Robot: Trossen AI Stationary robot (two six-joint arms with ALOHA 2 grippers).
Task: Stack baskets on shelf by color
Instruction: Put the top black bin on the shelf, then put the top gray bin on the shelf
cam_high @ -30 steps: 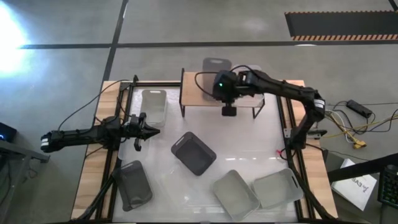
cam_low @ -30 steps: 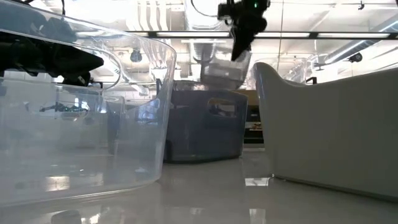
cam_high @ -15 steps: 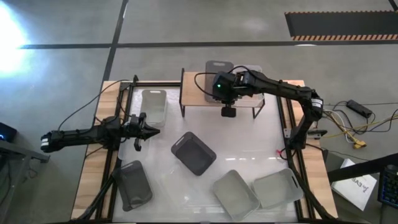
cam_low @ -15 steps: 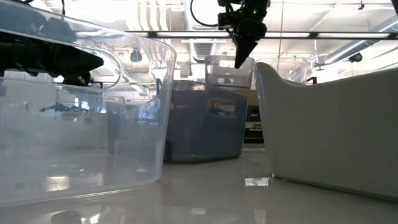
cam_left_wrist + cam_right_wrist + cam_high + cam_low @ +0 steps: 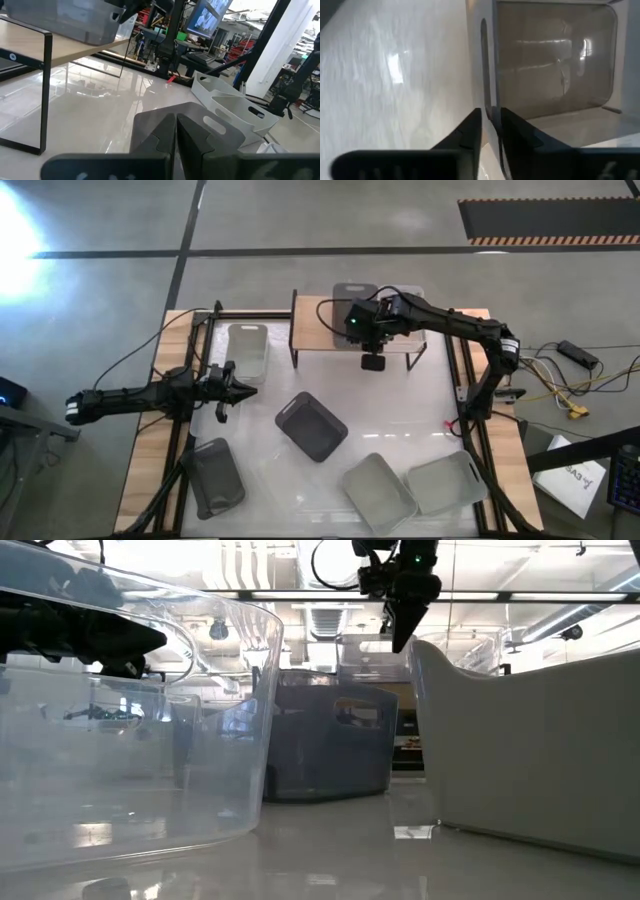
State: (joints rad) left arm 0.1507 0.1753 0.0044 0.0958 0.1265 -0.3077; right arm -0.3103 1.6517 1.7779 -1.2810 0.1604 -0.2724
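Right gripper (image 5: 490, 131) sits over the shelf (image 5: 310, 340), jaws just parted around the dark grey basket's (image 5: 552, 60) near wall, its long side running straight away from them.

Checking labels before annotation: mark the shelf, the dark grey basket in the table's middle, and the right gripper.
shelf (image 5: 312, 332): high view, bare wood top.
dark grey basket (image 5: 311, 426): high view, inside floor.
right gripper (image 5: 490, 122): right wrist view, between its fingertips.
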